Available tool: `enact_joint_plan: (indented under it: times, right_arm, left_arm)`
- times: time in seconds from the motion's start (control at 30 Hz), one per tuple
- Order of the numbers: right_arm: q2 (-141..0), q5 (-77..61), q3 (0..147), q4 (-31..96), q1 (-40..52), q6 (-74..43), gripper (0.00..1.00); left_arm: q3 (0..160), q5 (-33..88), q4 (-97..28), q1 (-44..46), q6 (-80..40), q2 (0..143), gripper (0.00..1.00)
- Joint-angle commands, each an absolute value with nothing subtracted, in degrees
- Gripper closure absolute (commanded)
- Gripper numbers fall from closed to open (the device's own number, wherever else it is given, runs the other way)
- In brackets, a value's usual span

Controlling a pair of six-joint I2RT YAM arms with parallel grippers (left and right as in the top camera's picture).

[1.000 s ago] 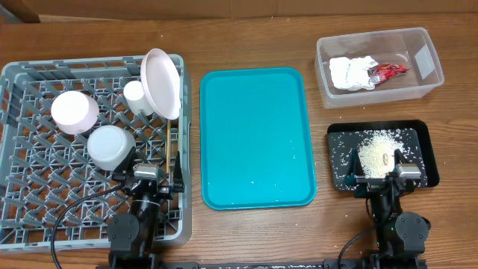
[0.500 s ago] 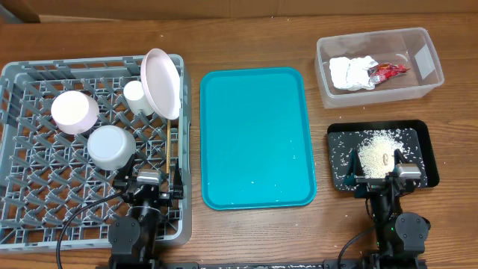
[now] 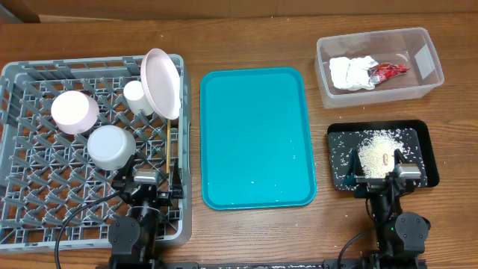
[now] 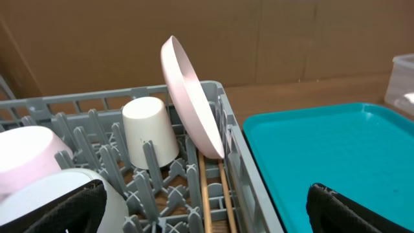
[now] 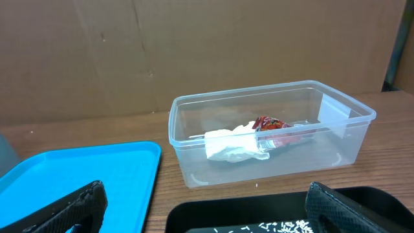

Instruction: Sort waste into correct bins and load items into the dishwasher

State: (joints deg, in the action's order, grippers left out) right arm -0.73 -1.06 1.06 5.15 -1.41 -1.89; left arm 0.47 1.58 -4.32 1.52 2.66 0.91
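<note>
The grey dish rack (image 3: 30, 149) holds the white plate (image 3: 161, 82) on edge, the small cup (image 3: 136, 97), the pinkish upturned bowl, the pale bowl (image 3: 112, 146) and the chopsticks (image 3: 171, 149). In the left wrist view the plate (image 4: 191, 97), cup (image 4: 150, 133) and chopsticks (image 4: 213, 194) lie ahead of my left gripper (image 4: 207, 213), which is open and empty over the rack's front right. The clear tub (image 3: 429, 75) holds the napkin (image 3: 349, 72) and red wrapper (image 3: 386, 71). Rice crumbs (image 3: 377, 149) lie in the black tray (image 3: 418, 134). My right gripper (image 3: 387, 175) is open and empty over that tray's front edge.
The teal tray (image 3: 254, 134) lies between the rack and the bins, with a few tiny crumbs on it. In the right wrist view the tub (image 5: 349, 110) stands ahead, the teal tray (image 5: 77, 175) to the left, the black tray (image 5: 259, 213) below. A cardboard wall stands behind the table.
My left gripper has drawn back a little toward the table's front edge. The right arm and all objects have not moved.
</note>
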Motion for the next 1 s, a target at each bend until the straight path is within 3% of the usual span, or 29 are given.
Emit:
enact_joint_plan:
  times: [0.0, 0.97]
  right_arm:
    - [-0.16, -0.93, 0.47, 4.84, -1.58, -1.72, 0.0]
    - [-0.16, -0.95, 0.47, 4.84, -1.58, -1.72, 0.0]
  left_arm:
    - [0.27, 0.89, -4.49, 1.54, -1.78, 0.19, 0.0]
    - [0.27, 1.48, -4.45, 1.54, -1.74, 0.21, 0.0]
